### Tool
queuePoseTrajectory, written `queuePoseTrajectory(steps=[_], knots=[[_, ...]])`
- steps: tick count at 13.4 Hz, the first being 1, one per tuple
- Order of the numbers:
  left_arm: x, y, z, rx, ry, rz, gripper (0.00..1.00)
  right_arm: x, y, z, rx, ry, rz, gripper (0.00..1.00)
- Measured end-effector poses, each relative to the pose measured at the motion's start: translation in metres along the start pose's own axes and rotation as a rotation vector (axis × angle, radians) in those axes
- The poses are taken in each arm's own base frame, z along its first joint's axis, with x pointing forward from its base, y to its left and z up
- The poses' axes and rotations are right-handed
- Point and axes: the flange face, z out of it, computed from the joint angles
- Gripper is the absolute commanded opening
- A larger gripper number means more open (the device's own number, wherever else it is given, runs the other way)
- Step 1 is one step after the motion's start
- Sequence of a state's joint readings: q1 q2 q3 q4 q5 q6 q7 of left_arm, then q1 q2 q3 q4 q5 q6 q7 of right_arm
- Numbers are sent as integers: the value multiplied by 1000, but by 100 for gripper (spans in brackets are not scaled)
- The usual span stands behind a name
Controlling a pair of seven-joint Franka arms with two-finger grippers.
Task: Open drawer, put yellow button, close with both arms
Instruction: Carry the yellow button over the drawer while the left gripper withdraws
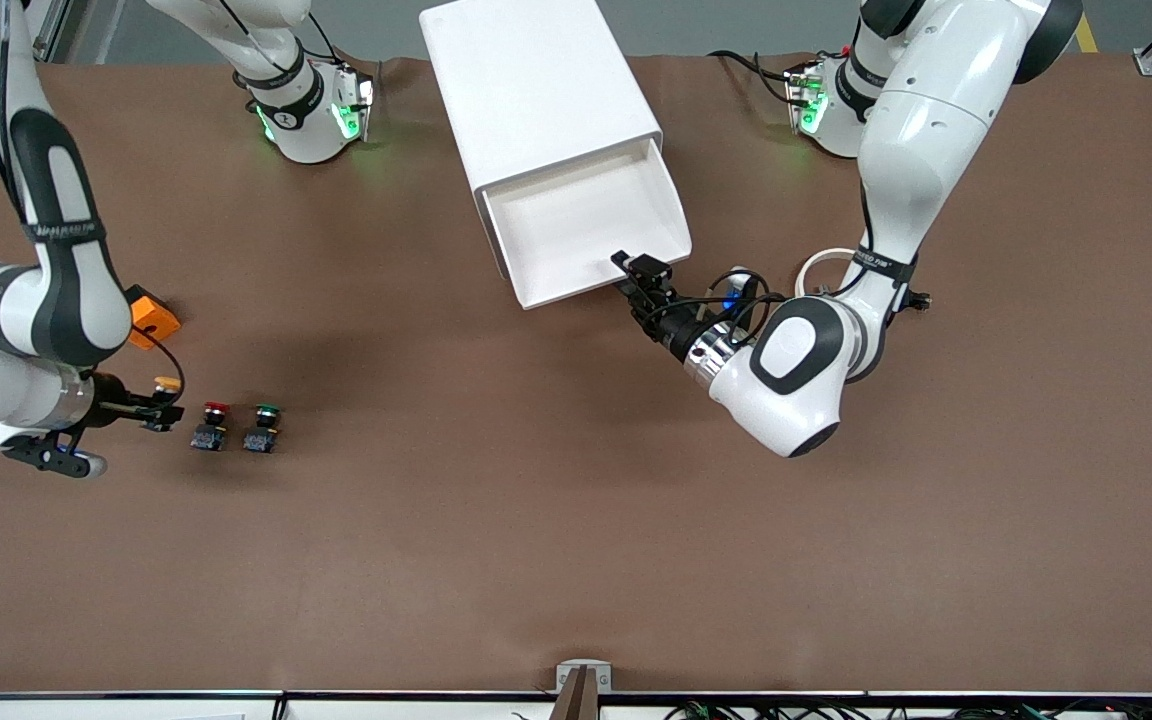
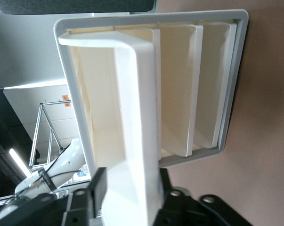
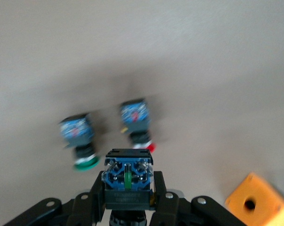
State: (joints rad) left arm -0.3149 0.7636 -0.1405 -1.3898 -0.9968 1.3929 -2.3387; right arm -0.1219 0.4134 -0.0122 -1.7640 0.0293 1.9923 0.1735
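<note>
The white cabinet (image 1: 526, 90) stands at the middle of the table's robot side. Its top drawer (image 1: 586, 215) is pulled out and empty. My left gripper (image 1: 636, 272) is letting go of the drawer's front wall; in the left wrist view the wall (image 2: 137, 108) runs between my left gripper's (image 2: 130, 188) fingers. My right gripper (image 1: 164, 405) is shut on the yellow button (image 1: 167, 384), low over the table beside the red-capped button (image 1: 213, 424). In the right wrist view the button's blue and black body (image 3: 127, 181) sits between the fingers of my right gripper (image 3: 127, 195).
The red-capped button (image 3: 138, 123) and the green-capped button (image 1: 262, 426) (image 3: 80, 141) lie side by side on the brown table. An orange block (image 1: 153, 317) (image 3: 257, 202) sits by the right arm. The three lower drawers (image 2: 198, 89) are shut.
</note>
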Motion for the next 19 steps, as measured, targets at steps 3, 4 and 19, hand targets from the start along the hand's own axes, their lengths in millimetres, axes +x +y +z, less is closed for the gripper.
queuePoseTrajectory(steps=[3,4,19], knots=[[6,-3,-47,-88,-29,75,100,-46,-62,-58,23,-32,116,0],[11,-2,-66,-130,-34,118,100,-64,-86,-75,28,-34,144,0],[80,-77,-226,-531,837,1196,100,-410,-438,-100,64,168,396,0]])
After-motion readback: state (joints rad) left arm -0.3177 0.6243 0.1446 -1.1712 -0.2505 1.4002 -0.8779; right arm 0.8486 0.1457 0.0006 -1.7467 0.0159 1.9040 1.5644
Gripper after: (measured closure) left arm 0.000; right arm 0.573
